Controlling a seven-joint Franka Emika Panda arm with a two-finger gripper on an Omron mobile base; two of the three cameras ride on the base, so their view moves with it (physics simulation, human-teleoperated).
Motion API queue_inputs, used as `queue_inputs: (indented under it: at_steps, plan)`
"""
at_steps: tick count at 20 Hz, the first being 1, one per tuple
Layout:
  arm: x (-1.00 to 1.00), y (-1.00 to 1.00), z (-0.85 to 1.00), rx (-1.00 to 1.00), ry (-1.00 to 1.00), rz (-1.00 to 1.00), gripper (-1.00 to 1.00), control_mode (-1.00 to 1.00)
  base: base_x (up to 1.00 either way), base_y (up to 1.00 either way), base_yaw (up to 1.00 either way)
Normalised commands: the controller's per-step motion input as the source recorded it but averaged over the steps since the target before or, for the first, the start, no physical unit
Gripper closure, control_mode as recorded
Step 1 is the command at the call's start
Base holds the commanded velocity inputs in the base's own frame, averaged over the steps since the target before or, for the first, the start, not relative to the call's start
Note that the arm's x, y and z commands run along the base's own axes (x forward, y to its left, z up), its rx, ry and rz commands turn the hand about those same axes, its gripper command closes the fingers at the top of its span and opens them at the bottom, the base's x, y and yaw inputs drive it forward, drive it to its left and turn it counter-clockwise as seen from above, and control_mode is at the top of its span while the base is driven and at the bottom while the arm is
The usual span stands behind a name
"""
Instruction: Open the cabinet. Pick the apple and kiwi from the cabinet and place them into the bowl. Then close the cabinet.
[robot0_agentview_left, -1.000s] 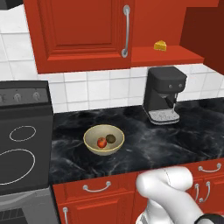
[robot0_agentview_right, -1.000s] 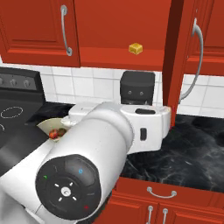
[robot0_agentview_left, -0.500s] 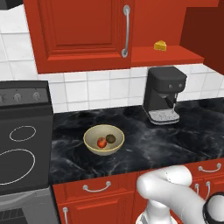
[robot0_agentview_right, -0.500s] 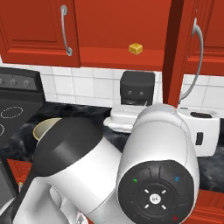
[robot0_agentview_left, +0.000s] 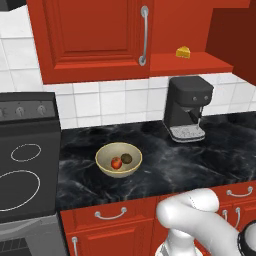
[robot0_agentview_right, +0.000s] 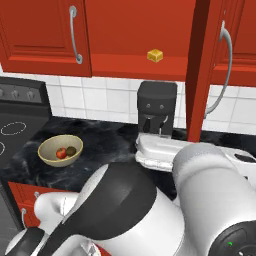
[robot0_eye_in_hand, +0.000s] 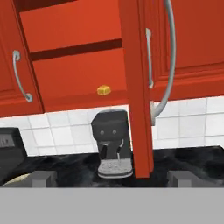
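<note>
Overhead, the cabinet (robot0_agentview_right: 135, 35) stood with its right door (robot0_eye_in_hand: 136, 87) swung out edge-on and its left door (robot0_agentview_left: 95, 37) shut, each a glossy red panelled slab with a long vertical silver bar handle. In the hand view the open door's narrow edge rose just right of centre, up and ahead of the hand (robot0_eye_in_hand: 112, 177), whose two dark finger tips stood wide apart and held nothing. On the smooth red cabinet floor sat a small yellow cheese wedge (robot0_agentview_right: 155, 55). The apple (robot0_agentview_left: 116, 162), round and red, and the kiwi (robot0_agentview_left: 127, 158), round and dull brown-green, lay side by side inside the bowl (robot0_agentview_left: 106, 167), a shallow tan dish with a plain inside. The bowl rested on the black marbled counter (robot0_agentview_left: 165, 170), between the dark stove (robot0_agentview_left: 25, 165) and a boxy black coffee machine (robot0_agentview_left: 187, 107) that stood under the open cabinet. White square tiles (robot0_agentview_left: 110, 102) covered the wall behind.
</note>
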Motion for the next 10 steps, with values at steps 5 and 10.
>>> queue_inputs:
  at_steps: [5,10]
  plan:
    - [0.36,0.00,-0.31,0.33,-0.11,0.13,-1.00,-1.00,0.00,0.00,0.00]
    - [0.46,0.08,-0.48,0.35,-0.21,0.17,-1.00,-1.00,0.00,0.00,0.00]
